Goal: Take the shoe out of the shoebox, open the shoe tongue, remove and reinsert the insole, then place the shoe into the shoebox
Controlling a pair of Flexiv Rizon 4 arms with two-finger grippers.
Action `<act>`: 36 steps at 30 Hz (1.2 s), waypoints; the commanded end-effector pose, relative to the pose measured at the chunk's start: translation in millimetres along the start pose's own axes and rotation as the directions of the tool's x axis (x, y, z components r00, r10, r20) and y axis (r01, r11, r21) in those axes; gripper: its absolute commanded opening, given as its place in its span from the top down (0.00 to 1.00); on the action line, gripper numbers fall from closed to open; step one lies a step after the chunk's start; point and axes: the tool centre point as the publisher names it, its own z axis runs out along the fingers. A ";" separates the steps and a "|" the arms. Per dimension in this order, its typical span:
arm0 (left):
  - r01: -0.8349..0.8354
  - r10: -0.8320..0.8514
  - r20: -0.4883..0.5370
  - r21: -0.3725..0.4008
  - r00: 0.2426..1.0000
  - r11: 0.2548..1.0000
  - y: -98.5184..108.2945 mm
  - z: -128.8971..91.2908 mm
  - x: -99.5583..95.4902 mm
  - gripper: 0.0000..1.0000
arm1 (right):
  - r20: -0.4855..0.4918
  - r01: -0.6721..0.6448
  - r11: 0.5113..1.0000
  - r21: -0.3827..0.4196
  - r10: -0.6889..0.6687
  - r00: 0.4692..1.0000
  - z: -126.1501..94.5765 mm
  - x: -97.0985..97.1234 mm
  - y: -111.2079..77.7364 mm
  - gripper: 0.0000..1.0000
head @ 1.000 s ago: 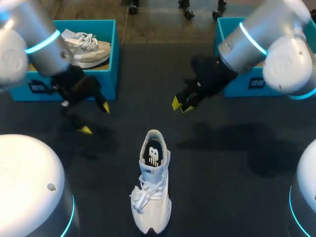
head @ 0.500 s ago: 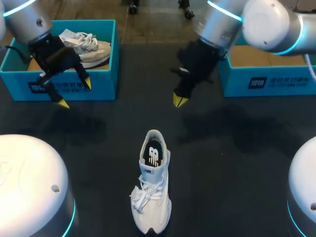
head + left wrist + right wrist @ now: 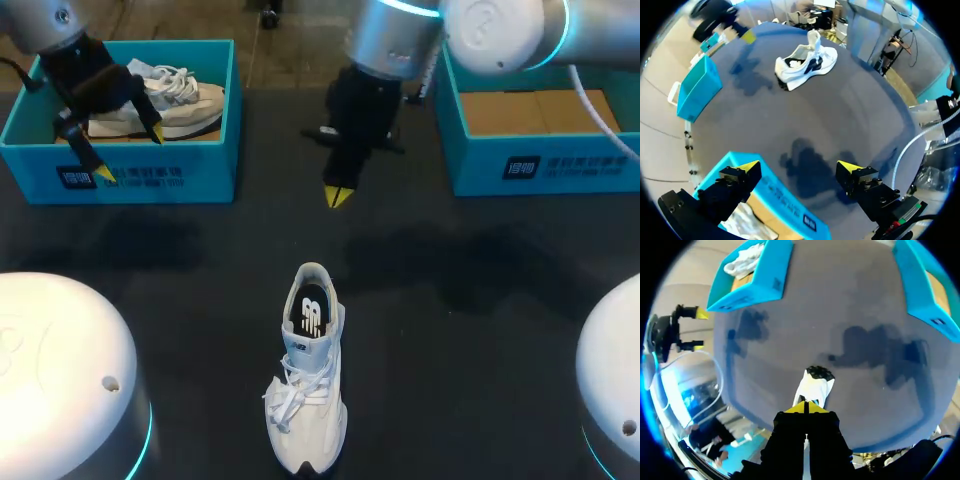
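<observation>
The right claw [image 3: 338, 196], clenched on nothing, hangs at 12 o'clock from the white lace-up sneaker [image 3: 305, 385] lying on the dark worktop [image 3: 480, 330]. The left claw [image 3: 131, 153], released, hovers over the teal cardboard shoebox [image 3: 150, 180] at 10 o'clock. To lift the tongue well, the right claw should probably stay shut and come down to the shoe's opening.
</observation>
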 end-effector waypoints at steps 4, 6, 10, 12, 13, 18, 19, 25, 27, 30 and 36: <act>-0.036 0.034 -0.048 -0.037 0.998 0.999 20.1 -18.0 -8.4 0.00 | 0.120 -0.032 0.990 -0.139 0.049 0.992 15.8 17.6 -26.2 1.00; -0.036 0.034 -0.048 -0.037 0.998 0.999 20.1 -18.0 -8.4 0.00 | 0.120 -0.032 0.990 -0.139 0.049 0.992 15.8 17.6 -26.2 1.00; -0.036 0.034 -0.048 -0.037 0.998 0.999 20.1 -18.0 -8.4 0.00 | 0.120 -0.032 0.990 -0.139 0.049 0.992 15.8 17.6 -26.2 1.00; -0.036 0.034 -0.048 -0.037 0.998 0.999 20.1 -18.0 -8.4 0.00 | 0.120 -0.032 0.990 -0.139 0.049 0.992 15.8 17.6 -26.2 1.00; -0.036 0.034 -0.048 -0.037 0.998 0.999 20.1 -18.0 -8.4 0.00 | 0.120 -0.032 0.990 -0.139 0.049 0.992 15.8 17.6 -26.2 1.00; -0.036 0.034 -0.048 -0.037 0.998 0.999 20.1 -18.0 -8.4 0.00 | 0.153 -0.067 0.979 -0.194 0.098 0.983 17.0 21.8 -29.9 1.00; -0.036 0.034 -0.048 -0.037 0.998 0.999 20.1 -18.0 -8.4 0.00 | 0.164 -0.086 0.974 -0.210 0.121 0.979 22.0 24.4 -35.2 1.00; -0.036 0.034 -0.048 -0.037 0.998 0.999 20.1 -18.0 -8.4 0.00 | 0.237 -0.146 0.958 -0.247 0.206 0.949 50.5 37.4 -61.2 1.00; -0.036 0.034 -0.048 -0.037 0.998 0.999 20.1 -18.0 -8.4 0.00 | 0.260 -0.177 0.951 -0.252 0.243 0.935 62.0 39.2 -67.6 1.00; -0.036 0.034 -0.048 -0.037 0.998 0.999 20.1 -18.0 -8.4 0.00 | 0.228 -0.190 0.944 -0.268 0.254 0.940 71.1 37.7 -75.0 1.00; -0.036 0.034 -0.048 -0.037 0.998 0.999 20.1 -18.0 -8.4 0.00 | 0.228 -0.190 0.944 -0.268 0.254 0.940 71.1 37.7 -75.0 1.00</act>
